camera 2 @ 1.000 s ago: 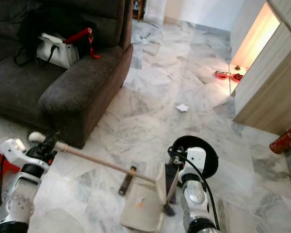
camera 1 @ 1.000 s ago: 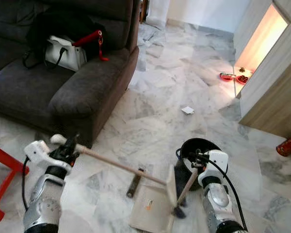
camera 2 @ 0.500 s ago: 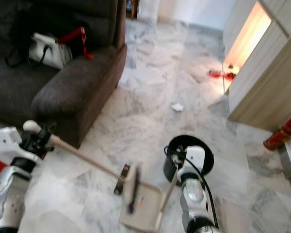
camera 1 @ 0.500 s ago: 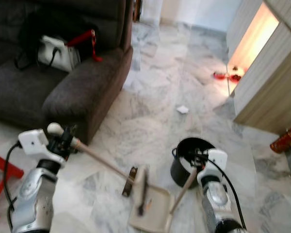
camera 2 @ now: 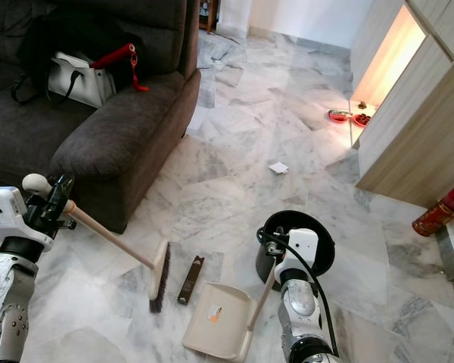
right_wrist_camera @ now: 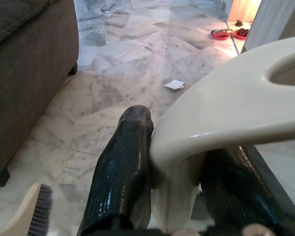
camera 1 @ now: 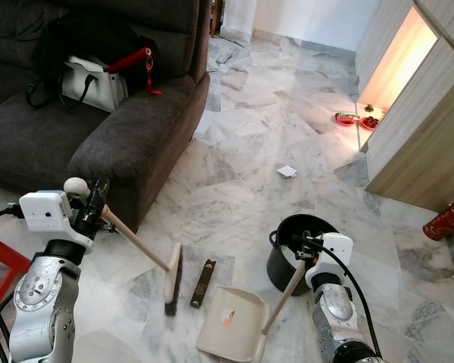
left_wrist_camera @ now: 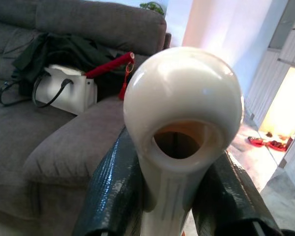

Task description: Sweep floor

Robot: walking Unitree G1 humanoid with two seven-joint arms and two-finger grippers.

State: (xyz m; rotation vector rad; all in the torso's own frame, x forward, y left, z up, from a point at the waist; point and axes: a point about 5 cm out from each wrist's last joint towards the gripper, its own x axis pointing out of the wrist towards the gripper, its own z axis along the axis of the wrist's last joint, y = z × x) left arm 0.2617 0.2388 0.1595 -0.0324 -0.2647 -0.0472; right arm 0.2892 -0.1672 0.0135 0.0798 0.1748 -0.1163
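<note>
My left gripper (camera 1: 95,207) is shut on the wooden handle of a broom (camera 1: 136,243), just below its round cream knob (left_wrist_camera: 183,96); black fingers (left_wrist_camera: 112,189) press both sides. The brush head (camera 1: 172,280) rests on the marble floor, left of a dark flat bar (camera 1: 204,273). My right gripper (camera 1: 307,252) is shut on the upright handle of a cream dustpan (camera 1: 231,333), whose pan lies flat with a small orange scrap (camera 1: 228,320) in it. The handle's looped end (right_wrist_camera: 226,103) sits between the fingers (right_wrist_camera: 122,167). A white paper scrap (camera 1: 287,172) lies farther out on the floor.
A black bin (camera 1: 301,236) stands right behind the dustpan handle. A dark sofa (camera 1: 121,128) with a white handbag (camera 1: 91,82) is at the left, a red frame (camera 1: 0,265) beside it. Wooden cabinets (camera 1: 420,144), red dishes (camera 1: 362,119) and a red can (camera 1: 445,219) are at the right.
The brush head has swung left off the dustpan and now rests on the floor left of the dark bar. My left arm rose. The dustpan stays put.
</note>
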